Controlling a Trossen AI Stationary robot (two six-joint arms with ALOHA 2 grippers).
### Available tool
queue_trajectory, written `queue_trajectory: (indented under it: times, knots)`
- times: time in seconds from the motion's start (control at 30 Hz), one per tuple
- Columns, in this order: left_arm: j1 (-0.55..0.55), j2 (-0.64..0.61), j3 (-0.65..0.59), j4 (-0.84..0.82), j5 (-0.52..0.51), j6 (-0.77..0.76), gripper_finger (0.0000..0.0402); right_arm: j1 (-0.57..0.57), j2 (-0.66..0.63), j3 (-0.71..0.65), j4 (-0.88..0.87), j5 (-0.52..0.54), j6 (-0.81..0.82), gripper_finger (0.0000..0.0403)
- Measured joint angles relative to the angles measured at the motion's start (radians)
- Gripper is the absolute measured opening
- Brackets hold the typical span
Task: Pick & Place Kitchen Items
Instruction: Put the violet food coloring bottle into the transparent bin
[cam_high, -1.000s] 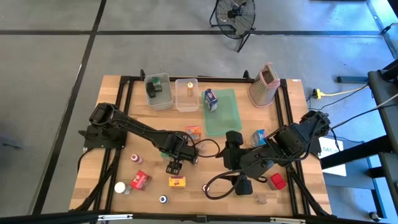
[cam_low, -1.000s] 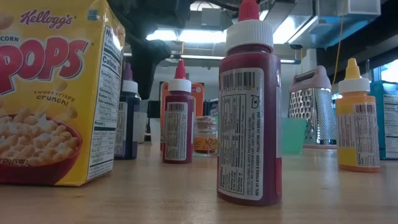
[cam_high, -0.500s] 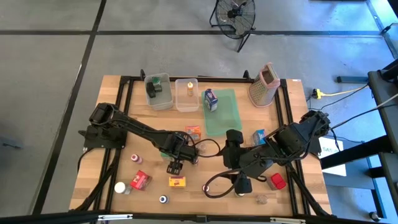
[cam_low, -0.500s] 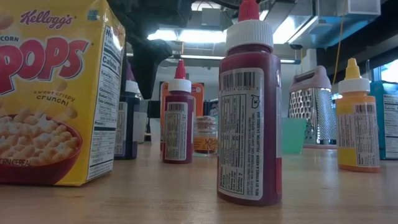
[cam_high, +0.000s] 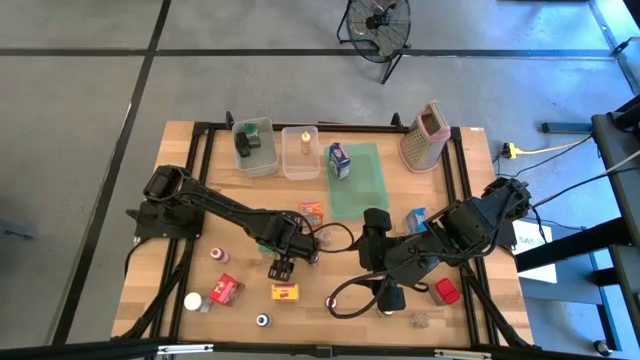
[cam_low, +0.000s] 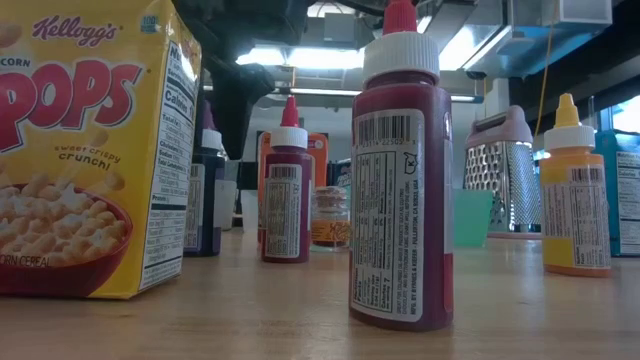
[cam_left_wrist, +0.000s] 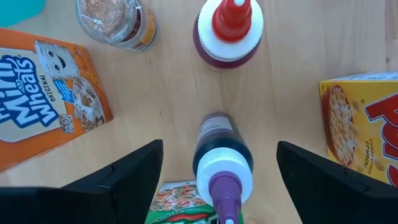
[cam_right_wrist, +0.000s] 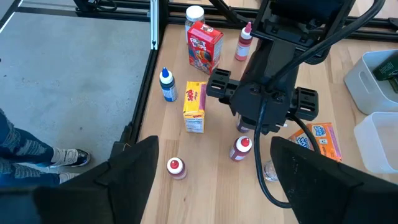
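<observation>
My left gripper (cam_left_wrist: 219, 149) is open and points down over the table's middle (cam_high: 281, 266). Its fingers stand on either side of a dark bottle with a purple cap (cam_left_wrist: 222, 167) without touching it; the bottle stands upright on its base. Around it are a red-capped bottle (cam_left_wrist: 229, 28), a spice jar (cam_left_wrist: 115, 22), an orange carton (cam_left_wrist: 43, 93) and a yellow cereal carton (cam_left_wrist: 367, 124). My right gripper (cam_right_wrist: 214, 162) hangs open higher up, right of centre (cam_high: 388, 296), and looks down at the left gripper (cam_right_wrist: 261, 106).
Two clear bins (cam_high: 255, 147) (cam_high: 300, 150), a green tray (cam_high: 358, 185) bearing a blue carton (cam_high: 340, 160), and a grater (cam_high: 424, 135) line the far side. A red carton (cam_high: 226, 289), a yellow carton (cam_high: 287, 292), small jars and a red can (cam_high: 446, 291) dot the near half.
</observation>
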Motion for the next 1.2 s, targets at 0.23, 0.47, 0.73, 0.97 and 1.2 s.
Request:
queue_trajectory:
  times: [0.23,0.47,0.73,0.97,1.2]
  knots:
    - [0.006,-0.002,-0.083,0.073,0.068,-0.034,0.0308,0.000,0.000,0.000,-0.001,0.000,0.000,0.0311]
    - [0.013,-0.013,-0.083,0.078,0.063,-0.019,0.0308,-0.008,0.000,0.000,0.002,0.002,-0.011,0.0311]
    - [0.013,-0.012,-0.083,0.075,0.046,0.000,0.0308,-0.014,0.000,0.000,0.002,0.005,-0.018,0.0311]
    - [0.013,-0.011,-0.083,0.075,0.036,0.009,0.0280,-0.021,0.000,0.000,0.002,0.007,-0.019,0.0311]
    - [0.013,-0.011,-0.083,0.075,0.033,0.011,0.0236,-0.026,0.000,0.000,0.002,0.008,-0.024,0.0311]
